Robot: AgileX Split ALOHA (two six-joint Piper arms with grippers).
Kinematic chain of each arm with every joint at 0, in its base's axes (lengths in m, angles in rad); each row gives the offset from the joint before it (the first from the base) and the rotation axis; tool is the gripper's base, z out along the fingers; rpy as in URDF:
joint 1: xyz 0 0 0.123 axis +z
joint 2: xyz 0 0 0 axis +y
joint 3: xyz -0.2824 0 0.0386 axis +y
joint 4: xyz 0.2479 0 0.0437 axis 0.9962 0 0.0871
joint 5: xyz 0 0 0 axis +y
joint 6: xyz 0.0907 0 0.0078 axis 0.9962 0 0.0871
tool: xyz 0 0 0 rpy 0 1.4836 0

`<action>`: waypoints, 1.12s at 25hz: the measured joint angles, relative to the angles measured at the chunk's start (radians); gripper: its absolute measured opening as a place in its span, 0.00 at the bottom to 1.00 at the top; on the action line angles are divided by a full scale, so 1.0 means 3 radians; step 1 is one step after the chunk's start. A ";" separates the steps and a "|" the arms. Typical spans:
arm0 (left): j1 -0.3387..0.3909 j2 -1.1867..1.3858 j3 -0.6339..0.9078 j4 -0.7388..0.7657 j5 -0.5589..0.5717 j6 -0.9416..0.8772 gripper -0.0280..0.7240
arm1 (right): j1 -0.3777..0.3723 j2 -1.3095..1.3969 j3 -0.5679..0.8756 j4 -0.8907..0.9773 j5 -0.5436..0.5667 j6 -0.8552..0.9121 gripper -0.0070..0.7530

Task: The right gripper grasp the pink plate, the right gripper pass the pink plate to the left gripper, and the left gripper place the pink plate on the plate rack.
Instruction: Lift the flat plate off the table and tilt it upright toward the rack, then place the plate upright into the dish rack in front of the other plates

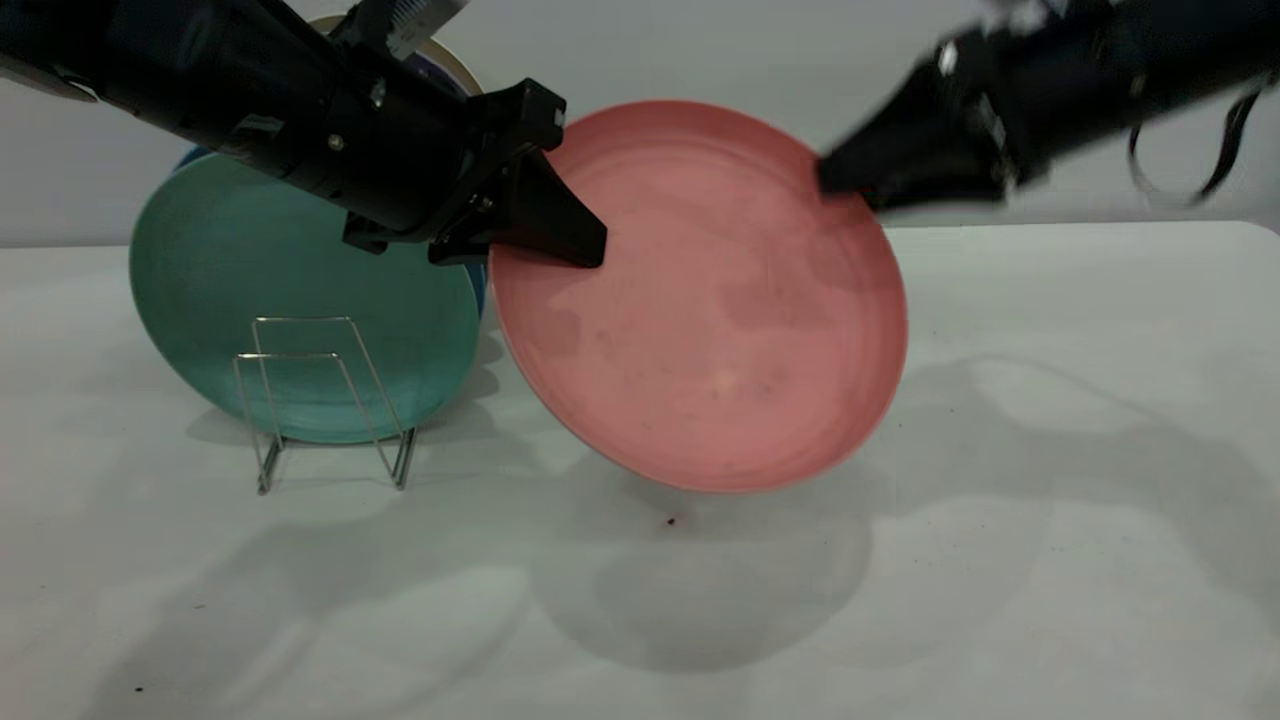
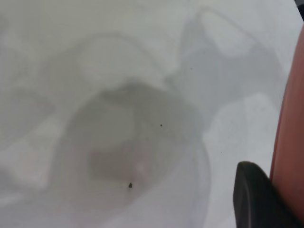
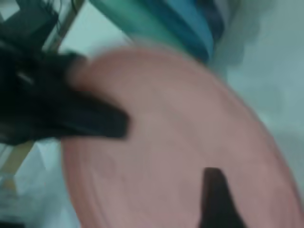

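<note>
While the left claw pinches the pink plate (image 1: 700, 300) midair beside the plate rack (image 1: 325, 400) | left gripper (image 1: 560, 235) clamped on rim | right gripper (image 1: 835, 180) open, letting go now left's firm

the pink plate (image 1: 700, 310) hangs tilted above the white table (image 1: 1050, 480), casting a shadow below. the left gripper (image 1: 560, 235) clamps its upper left rim; the right gripper (image 1: 835, 180) meets its upper right rim. behind, a teal plate (image 1: 270, 290) stands in the wire plate rack (image 1: 320, 400).
</note>
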State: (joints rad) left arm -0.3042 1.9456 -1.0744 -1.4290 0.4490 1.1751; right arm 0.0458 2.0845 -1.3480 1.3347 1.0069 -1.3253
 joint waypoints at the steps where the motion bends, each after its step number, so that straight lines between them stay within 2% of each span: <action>1: 0.0000 0.0000 0.0000 0.0007 0.0000 0.0048 0.17 | -0.0029 -0.0143 0.0000 0.0015 0.0000 0.0000 0.68; 3: 0.0000 -0.0007 0.0000 0.0014 -0.0012 0.0169 0.17 | -0.0127 -0.0441 0.0000 0.0026 0.0007 0.0026 0.75; 6: 0.0000 -0.0089 0.0000 0.0026 -0.0045 0.0471 0.17 | -0.0303 -0.0967 0.0000 0.0026 0.0056 0.0130 0.78; 11: 0.0185 -0.0602 0.0000 0.0282 -0.0066 0.1174 0.17 | -0.0621 -0.1961 0.0000 -0.0182 0.0447 0.0523 0.73; 16: 0.0596 -0.1266 0.0000 0.0771 0.0004 0.1770 0.17 | -0.0726 -0.2912 0.0059 -0.1009 0.0693 0.1162 0.63; 23: 0.1149 -0.1748 0.0000 0.1101 0.0232 0.2676 0.17 | -0.0726 -0.4182 0.0689 -0.2183 0.0777 0.2124 0.53; 28: 0.1273 -0.1756 0.0000 0.1410 0.0286 0.3082 0.17 | -0.0726 -0.4989 0.1378 -0.2651 0.0777 0.2731 0.52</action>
State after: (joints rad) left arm 0.0777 1.4188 -1.0744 -1.0060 0.5348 2.0997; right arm -0.1718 0.5878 -0.9345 0.5393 1.2401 -0.5059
